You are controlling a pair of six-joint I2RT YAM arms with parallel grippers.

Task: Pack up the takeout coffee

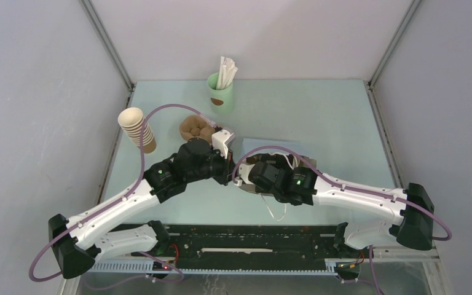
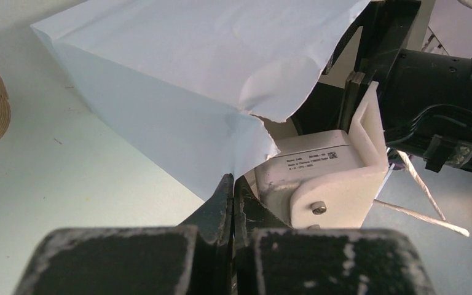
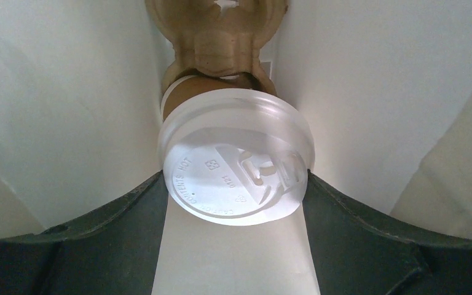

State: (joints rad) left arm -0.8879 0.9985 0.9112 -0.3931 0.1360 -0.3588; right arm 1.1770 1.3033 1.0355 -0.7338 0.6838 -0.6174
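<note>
Brown kraft takeout coffee (image 3: 236, 166) w/ white lid (image 3: 221, 184) sat inside the pale paper bag (image 2: 160, 92). Bag walls were close on both sides in the right-wrist view. Lid faced the camera & lay right btwn the fingers (image 3: 117, 215) of the right gripper (image 3: 235, 178). Fingers were spread wide, one each side, both meeting the lid rim, w/ the cup body pointing away from the wrist. Beyond the cup a brown pulp carrier (image 3: 221, 37) showed btwn the bag walls, v. close to the cup; touching or not, couldn't tell.

Left gripper (image 2: 232, 187) had its fingers pressed together, pinching the ragged edge of the bag mouth. Right arm's white camera bracket (image 2: 326, 178) was just beside it.

From above, both arms met at the bag near mid-table (image 1: 332, 110), & the cup itself was hidden there. Stack of brown cups (image 1: 136, 128) stood by the left edge. Mint-green cup w/ white sticks (image 1: 220, 91) stood at the back, well apart from the bag.
</note>
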